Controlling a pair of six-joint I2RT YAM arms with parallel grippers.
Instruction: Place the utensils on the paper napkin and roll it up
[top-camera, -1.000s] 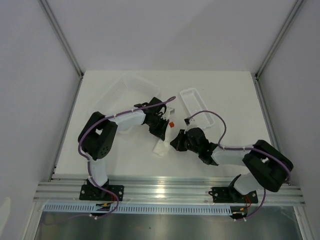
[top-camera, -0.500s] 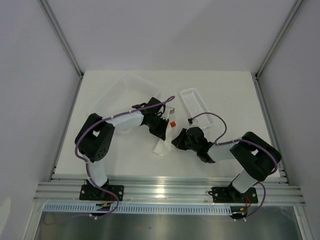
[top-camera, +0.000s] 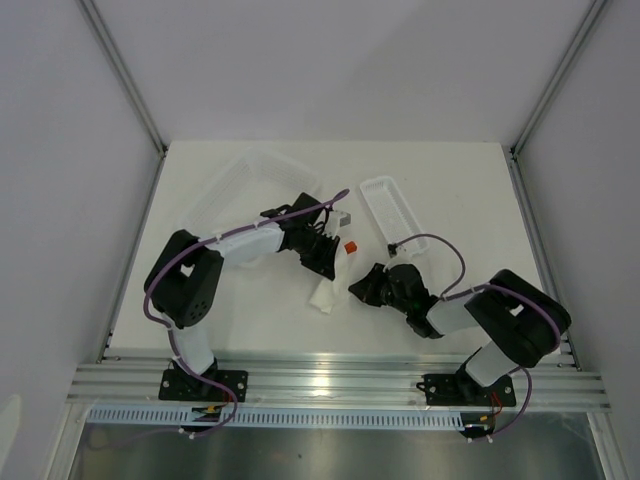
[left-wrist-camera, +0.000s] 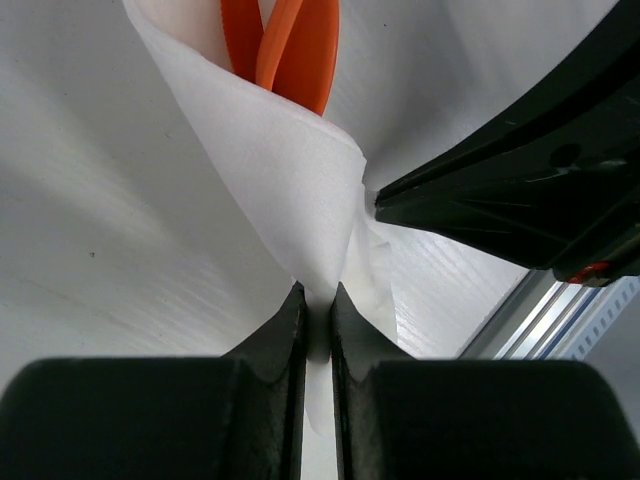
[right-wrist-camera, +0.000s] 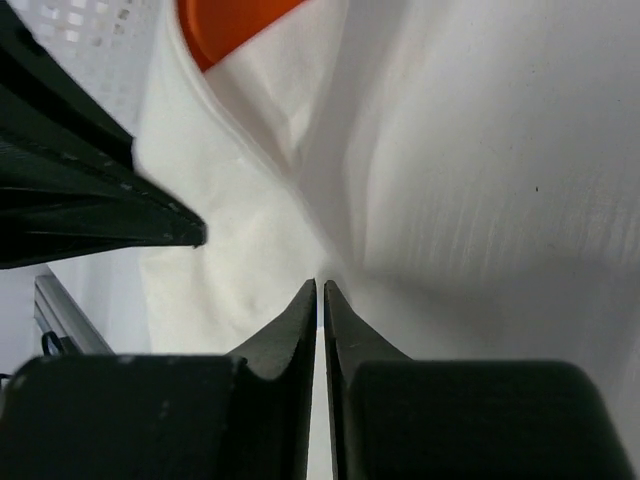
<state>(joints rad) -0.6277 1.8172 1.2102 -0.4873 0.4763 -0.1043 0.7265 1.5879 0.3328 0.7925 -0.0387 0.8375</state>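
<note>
The napkin (left-wrist-camera: 290, 190) is pinched by the closed left gripper (left-wrist-camera: 318, 300) so it wraps the utensils (left-wrist-camera: 290, 40) at 12 o'clock; whether the right gripper (right-wrist-camera: 320, 290) grips cannot be told.

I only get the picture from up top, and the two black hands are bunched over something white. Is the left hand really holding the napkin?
Observer: Yes. Its own camera shows the left hand pinching a fold of the napkin between its fingers.
Kid: I see a tiny orange bit. What is it?
Observer: Those are the orange utensils, tucked inside the napkin's fold with their ends sticking out.
Kid: And the right hand?
Observer: The right hand has its fingers almost together at a napkin crease. I can't tell whether it grips.
</note>
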